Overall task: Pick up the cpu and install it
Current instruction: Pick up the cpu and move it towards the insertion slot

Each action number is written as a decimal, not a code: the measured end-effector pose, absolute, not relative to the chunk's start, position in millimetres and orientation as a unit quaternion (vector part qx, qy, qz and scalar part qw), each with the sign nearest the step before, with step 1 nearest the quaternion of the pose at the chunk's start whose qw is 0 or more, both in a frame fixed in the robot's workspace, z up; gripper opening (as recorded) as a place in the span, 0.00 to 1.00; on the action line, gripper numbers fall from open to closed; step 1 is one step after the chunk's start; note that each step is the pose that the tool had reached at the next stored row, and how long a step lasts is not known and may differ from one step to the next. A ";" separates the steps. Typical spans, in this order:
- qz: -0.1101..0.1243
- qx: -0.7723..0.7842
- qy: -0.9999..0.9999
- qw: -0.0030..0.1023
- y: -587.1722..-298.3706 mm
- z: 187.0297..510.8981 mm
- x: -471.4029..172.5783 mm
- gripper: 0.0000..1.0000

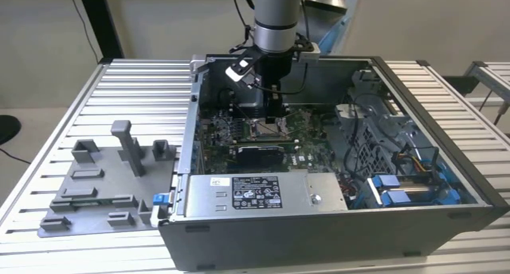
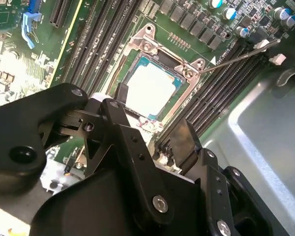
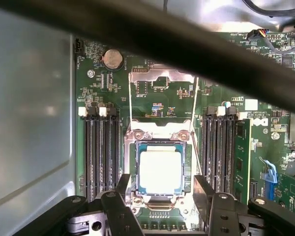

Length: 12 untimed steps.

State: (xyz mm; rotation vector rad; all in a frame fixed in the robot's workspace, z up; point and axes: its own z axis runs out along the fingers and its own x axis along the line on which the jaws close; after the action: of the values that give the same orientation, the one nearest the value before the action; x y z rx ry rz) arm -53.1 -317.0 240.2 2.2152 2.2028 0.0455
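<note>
Presently, my gripper (image 3: 163,189) hangs spread wide just above the socket frame (image 3: 157,131); the cpu (image 3: 160,172) lies seated inside it, unheld.

Exterior view: even, diffuse light, soft shadows; the computer case (image 1: 335,238) interior reads dim. In both wrist views the cpu (image 2: 150,88) (image 3: 160,171) lid glares near white (surface detail washed out). In the second wrist view a motherboard (image 2: 12,73) patch is likewise overexposed.
</note>
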 end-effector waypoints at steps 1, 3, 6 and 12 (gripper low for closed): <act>0.015 0.709 0.705 0.009 -317.0 240.3 -53.1 1.00; 0.014 0.709 0.705 0.009 -317.0 241.1 -53.2 1.00; 0.015 0.709 0.705 0.009 -317.0 245.6 -53.1 1.00; 0.015 0.709 0.705 0.009 -317.0 263.2 -53.1 1.00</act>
State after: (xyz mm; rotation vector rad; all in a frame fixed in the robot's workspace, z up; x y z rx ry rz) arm -53.1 -317.0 263.2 2.2153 2.2027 0.0456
